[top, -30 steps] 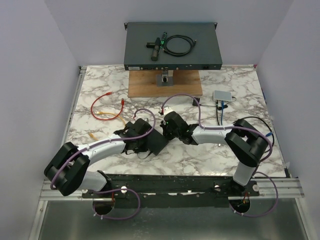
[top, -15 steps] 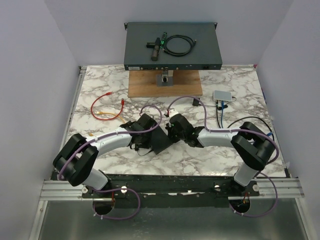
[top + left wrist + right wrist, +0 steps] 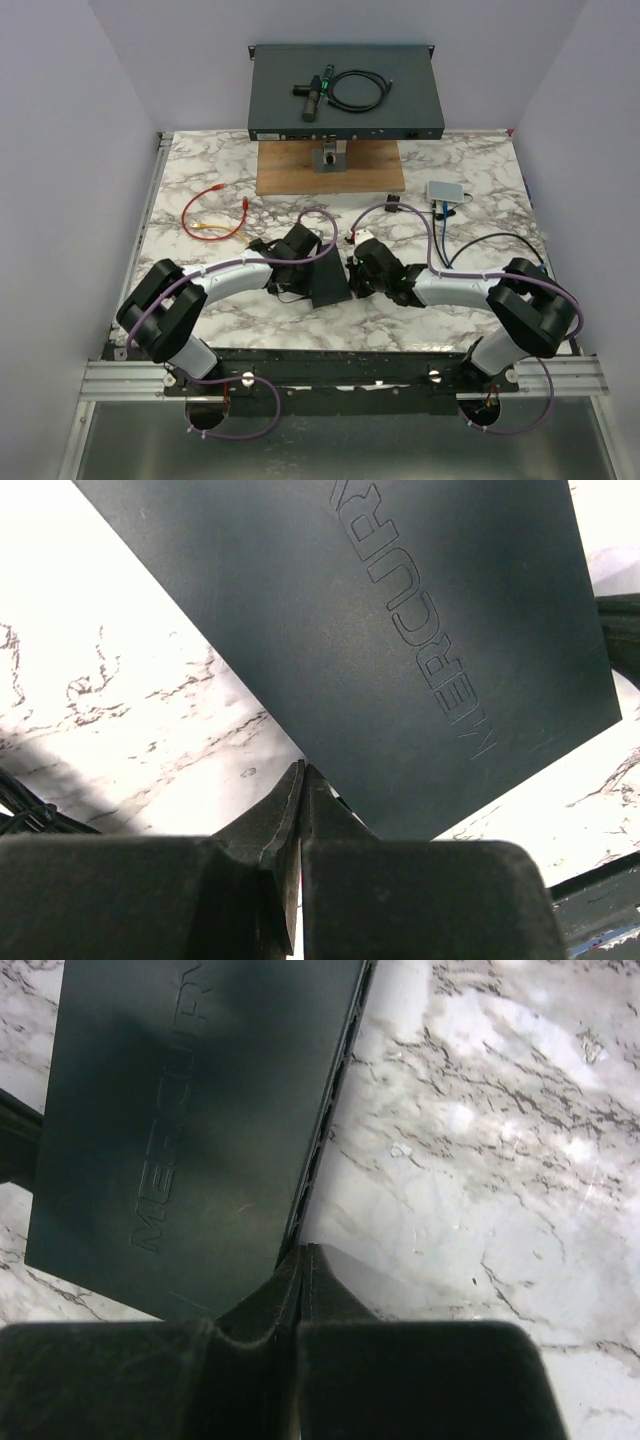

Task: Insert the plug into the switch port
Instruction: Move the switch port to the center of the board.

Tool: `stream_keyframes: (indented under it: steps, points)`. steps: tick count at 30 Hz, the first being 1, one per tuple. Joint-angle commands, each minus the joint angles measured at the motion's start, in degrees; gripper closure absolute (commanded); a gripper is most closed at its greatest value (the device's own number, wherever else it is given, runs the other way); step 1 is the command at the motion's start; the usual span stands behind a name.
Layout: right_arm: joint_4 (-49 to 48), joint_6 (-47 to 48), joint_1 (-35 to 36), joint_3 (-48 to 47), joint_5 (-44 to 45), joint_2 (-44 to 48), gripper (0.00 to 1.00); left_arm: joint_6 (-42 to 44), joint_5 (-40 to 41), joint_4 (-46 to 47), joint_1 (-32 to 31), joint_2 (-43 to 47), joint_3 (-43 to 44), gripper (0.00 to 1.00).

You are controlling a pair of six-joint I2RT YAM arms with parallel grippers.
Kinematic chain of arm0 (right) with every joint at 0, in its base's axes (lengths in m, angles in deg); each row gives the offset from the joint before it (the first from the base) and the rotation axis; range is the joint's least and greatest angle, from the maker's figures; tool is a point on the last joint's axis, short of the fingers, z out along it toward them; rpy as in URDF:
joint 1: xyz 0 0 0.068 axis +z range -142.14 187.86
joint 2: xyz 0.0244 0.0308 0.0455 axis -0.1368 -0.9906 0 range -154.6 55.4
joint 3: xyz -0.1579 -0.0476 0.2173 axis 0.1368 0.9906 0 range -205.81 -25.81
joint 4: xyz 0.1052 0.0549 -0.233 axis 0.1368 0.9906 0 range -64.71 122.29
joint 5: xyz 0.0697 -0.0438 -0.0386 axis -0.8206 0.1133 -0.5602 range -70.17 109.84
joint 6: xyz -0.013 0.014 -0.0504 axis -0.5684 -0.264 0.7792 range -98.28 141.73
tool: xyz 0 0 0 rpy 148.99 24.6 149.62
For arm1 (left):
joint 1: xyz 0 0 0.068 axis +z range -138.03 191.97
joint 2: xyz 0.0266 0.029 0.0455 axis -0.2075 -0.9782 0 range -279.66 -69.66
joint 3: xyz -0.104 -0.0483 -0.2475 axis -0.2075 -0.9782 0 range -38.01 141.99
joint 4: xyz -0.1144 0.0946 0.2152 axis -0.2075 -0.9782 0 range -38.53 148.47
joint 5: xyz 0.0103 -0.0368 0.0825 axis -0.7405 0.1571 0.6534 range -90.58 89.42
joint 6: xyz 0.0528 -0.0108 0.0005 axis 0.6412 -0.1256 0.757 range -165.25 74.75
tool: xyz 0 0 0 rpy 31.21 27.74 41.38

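Note:
The switch (image 3: pixel 328 284) is a small dark flat box lying on the marble between my two grippers. Its lid, marked MERCURY, fills the left wrist view (image 3: pixel 380 630) and the left half of the right wrist view (image 3: pixel 190 1110). I cannot see its ports. My left gripper (image 3: pixel 304 270) is shut and empty, with its tip (image 3: pixel 302 770) at the switch's left edge. My right gripper (image 3: pixel 352 272) is also shut and empty, its tip (image 3: pixel 303 1250) against the switch's right edge. The red cable (image 3: pixel 215 214) with its plug (image 3: pixel 246 204) lies loose at the left.
A large dark rack unit (image 3: pixel 400 110) stands at the back with a coiled black cable (image 3: pixel 358 90) on top. A wooden board (image 3: pixel 300 175) lies in front of it. A small grey box (image 3: pixel 446 191) with a blue lead sits at the right.
Both wrists have shifted to the right and the right one has come nearer the front edge. The switch between them has slid slightly right. Both grippers stayed shut.

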Motion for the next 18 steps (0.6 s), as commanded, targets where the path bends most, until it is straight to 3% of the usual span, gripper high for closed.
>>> stream_keyframes:
  steps: [1, 18]
  points:
    - [-2.3, -3.1, 0.8, 1.1, -5.7, 1.5, 0.99, 1.2, -4.1, 5.2, -1.4, -1.5, 4.6, 1.00]
    - [-0.7, -4.1, 0.8, 5.3, -1.9, 8.6, 0.99, 3.3, -3.6, 2.4, -5.3, -6.8, 14.0, 1.00]
